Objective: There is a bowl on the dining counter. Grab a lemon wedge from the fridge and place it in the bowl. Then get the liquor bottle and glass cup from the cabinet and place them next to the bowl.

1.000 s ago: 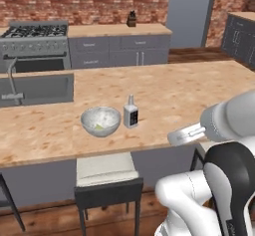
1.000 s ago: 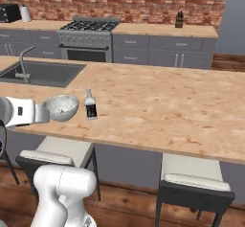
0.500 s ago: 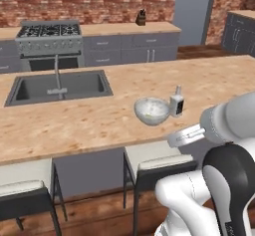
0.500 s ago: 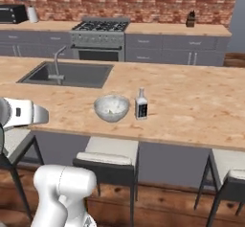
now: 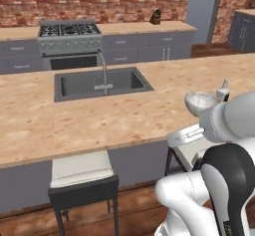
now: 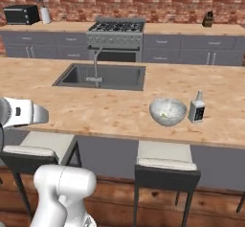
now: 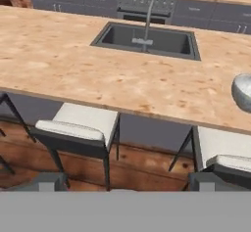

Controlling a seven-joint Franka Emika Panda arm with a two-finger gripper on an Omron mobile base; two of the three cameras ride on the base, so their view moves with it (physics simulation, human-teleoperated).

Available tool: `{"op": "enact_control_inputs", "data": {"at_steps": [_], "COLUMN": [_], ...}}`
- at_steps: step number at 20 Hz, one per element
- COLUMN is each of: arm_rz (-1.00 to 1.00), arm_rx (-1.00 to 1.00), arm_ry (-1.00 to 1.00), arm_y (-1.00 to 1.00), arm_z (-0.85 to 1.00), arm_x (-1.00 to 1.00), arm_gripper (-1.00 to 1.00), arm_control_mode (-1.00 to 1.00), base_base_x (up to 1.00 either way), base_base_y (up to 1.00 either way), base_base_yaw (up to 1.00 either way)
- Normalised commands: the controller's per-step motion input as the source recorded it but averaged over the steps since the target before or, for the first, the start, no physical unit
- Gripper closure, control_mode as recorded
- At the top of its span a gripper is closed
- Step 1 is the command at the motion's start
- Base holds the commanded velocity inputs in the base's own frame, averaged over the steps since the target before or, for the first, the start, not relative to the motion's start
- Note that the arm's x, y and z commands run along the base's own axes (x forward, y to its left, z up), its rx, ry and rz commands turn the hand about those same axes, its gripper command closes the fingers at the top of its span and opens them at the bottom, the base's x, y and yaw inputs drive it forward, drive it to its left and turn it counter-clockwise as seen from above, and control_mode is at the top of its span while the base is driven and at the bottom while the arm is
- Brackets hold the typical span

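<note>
The metal bowl (image 6: 167,111) stands on the dining counter (image 6: 95,108) with a pale yellow piece, which looks like the lemon wedge (image 6: 164,118), inside it. The liquor bottle (image 6: 196,107), clear with a dark label, stands upright just right of the bowl. In the left base view the bowl (image 5: 199,102) and the bottle (image 5: 222,90) sit at the far right, partly behind my arm. My gripper (image 7: 126,181) is open and empty, held in front of the counter above the stools. The bowl's rim (image 7: 242,92) shows at the right edge of the hand view. The glass cup is out of view.
A sink (image 6: 103,76) with a faucet (image 6: 95,63) is set into the counter left of the bowl. Stools (image 6: 165,161) stand under the counter's front edge. A stove (image 6: 115,37) and grey cabinets (image 6: 191,53) line the back wall, with a microwave (image 6: 21,14) at the far left.
The whole picture has shifted as the base drove left along the counter. The bowl and bottle now sit further right in each view, and the sink has come into the middle. The gripper stays open.
</note>
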Motion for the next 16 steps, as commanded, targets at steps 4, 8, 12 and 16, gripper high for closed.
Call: {"op": "enact_control_inputs", "data": {"at_steps": [4, 8, 12, 16], "arm_rz": [0.00, 0.00, 0.00, 0.00], "arm_rx": [0.00, 0.00, 0.00, 0.00], "arm_ry": [0.00, 0.00, 0.00, 0.00], "arm_y": [0.00, 0.00, 0.00, 0.00], "arm_z": [0.00, 0.00, 0.00, 0.00], "arm_x": [0.00, 0.00, 0.00, 0.00], "arm_gripper": [-1.00, -1.00, -1.00, -1.00], "arm_control_mode": [1.00, 1.00, 1.00, 1.00], "base_base_x": [-0.20, -0.19, -0.16, -0.07], "base_base_y": [1.00, 1.00, 1.00, 1.00], "base_base_yaw": [0.00, 0.00, 0.00, 0.00]}}
